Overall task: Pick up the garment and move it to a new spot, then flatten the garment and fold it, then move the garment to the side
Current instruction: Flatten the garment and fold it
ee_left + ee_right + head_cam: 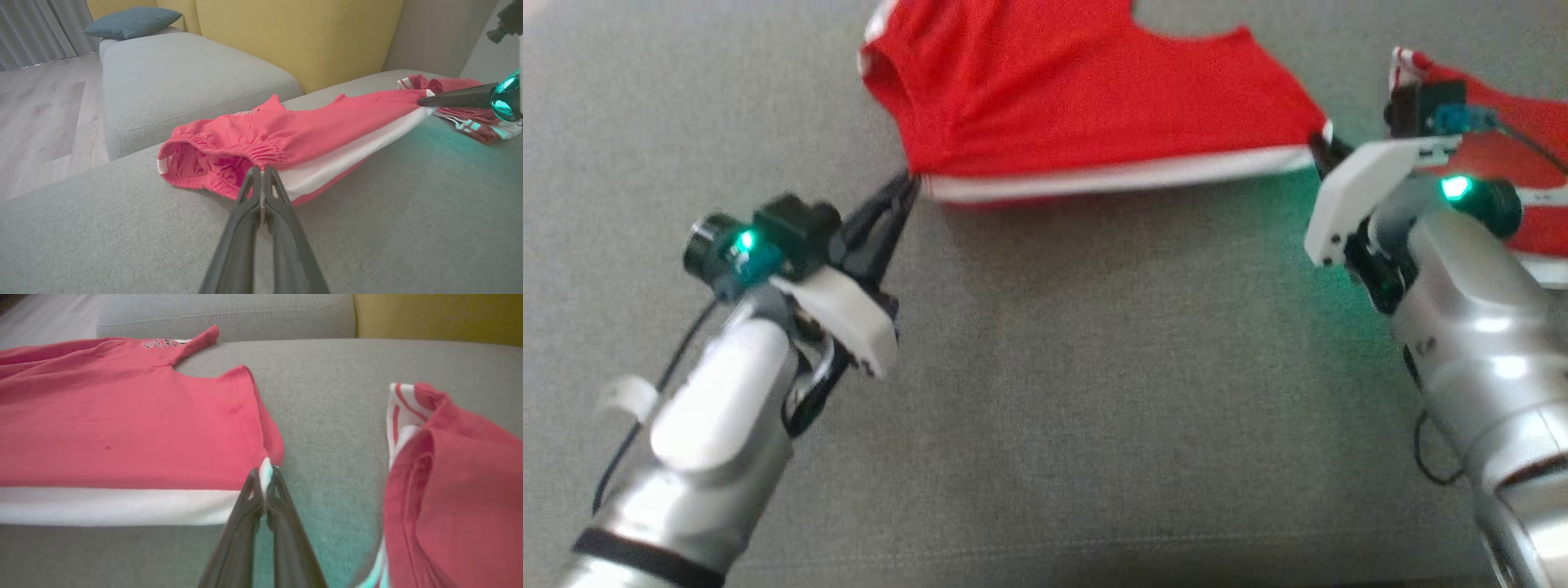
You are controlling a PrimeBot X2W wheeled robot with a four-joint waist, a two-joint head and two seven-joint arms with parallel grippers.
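Head view: the garment [1094,98] is stretched over the grey seat cushion [1094,367], its near edge taut between left gripper [907,186] and right gripper [1319,147]; left wrist view: jaws pinched on its waistband corner; right wrist view: jaws clamped on its white-striped corner — pull evenly, lower both together.

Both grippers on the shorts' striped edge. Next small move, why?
Probably ease the left gripper outward and lay the edge down. Both it and the right gripper are shut on the ends of the red shorts' striped edge; the waistband looks bunched, and a second garment lies by the right gripper.
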